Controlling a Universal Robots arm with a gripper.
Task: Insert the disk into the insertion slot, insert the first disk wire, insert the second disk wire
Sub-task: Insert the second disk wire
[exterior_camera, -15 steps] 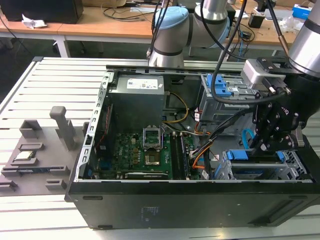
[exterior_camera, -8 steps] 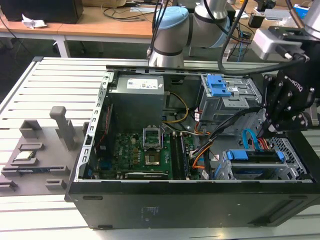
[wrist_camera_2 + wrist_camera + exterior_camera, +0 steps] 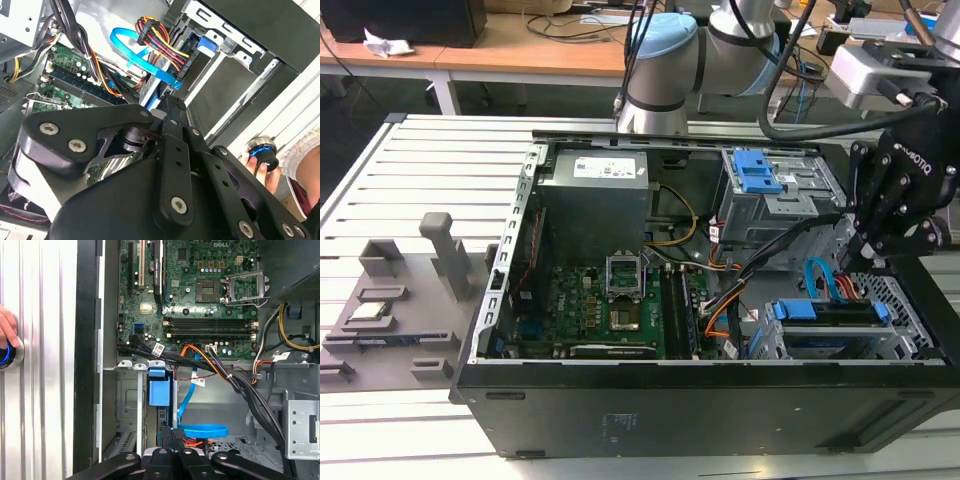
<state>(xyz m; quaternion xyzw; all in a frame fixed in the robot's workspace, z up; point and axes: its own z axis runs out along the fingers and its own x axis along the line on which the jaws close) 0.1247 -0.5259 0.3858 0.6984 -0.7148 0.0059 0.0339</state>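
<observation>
The disk, in its blue carrier, sits inside the perforated insertion slot at the case's front corner. The first disk wire, an orange, red and black bundle, ends in a black plug that rests against the disk's back edge. The second disk wire, flat and light blue, loops behind the disk. Its end runs down into my fingertips. My gripper hangs over the rear of the disk with its fingers pressed together on that cable end. The plug itself is hidden.
The open computer case holds the motherboard, the power supply and a taller grey cage with a blue latch. Black cable bundles cross near the slot. A person's hand rests on a blue-lit button outside the case.
</observation>
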